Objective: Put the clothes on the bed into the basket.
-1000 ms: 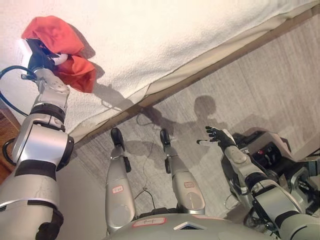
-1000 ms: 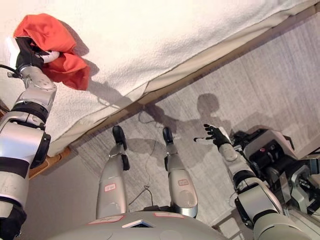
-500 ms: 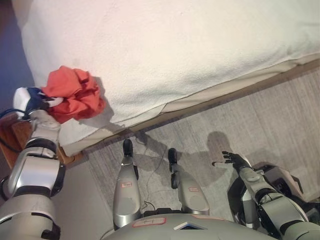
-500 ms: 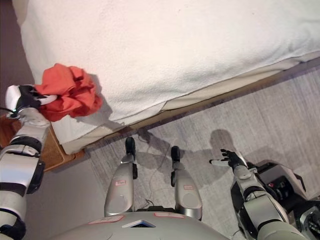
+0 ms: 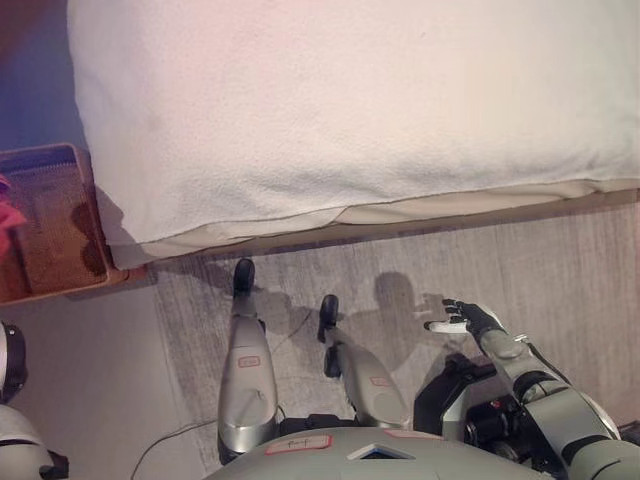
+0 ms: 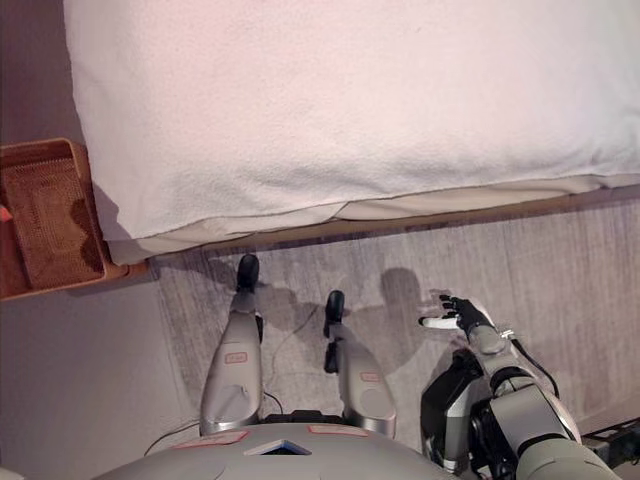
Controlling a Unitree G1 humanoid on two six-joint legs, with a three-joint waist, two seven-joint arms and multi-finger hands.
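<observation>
The bed [image 5: 380, 100] lies bare under its white cover, nothing left on what shows of it; the wicker basket [image 6: 40, 215] sits on the floor just beside the bed's left corner; a scrap of red cloth [image 5: 10, 215] shows at the far left edge, over the basket's outer side, mostly cut off. The left hand is out of sight, so whether it grips the cloth I cannot tell. The right hand [image 5: 462, 317] hangs over the floor near the bed's front edge, fingers spread and holding nothing. The risk I see: a release too far out could leave the cloth draped over the rim or on the floor. The basket's inside is dim; its contents are hard to make out.
</observation>
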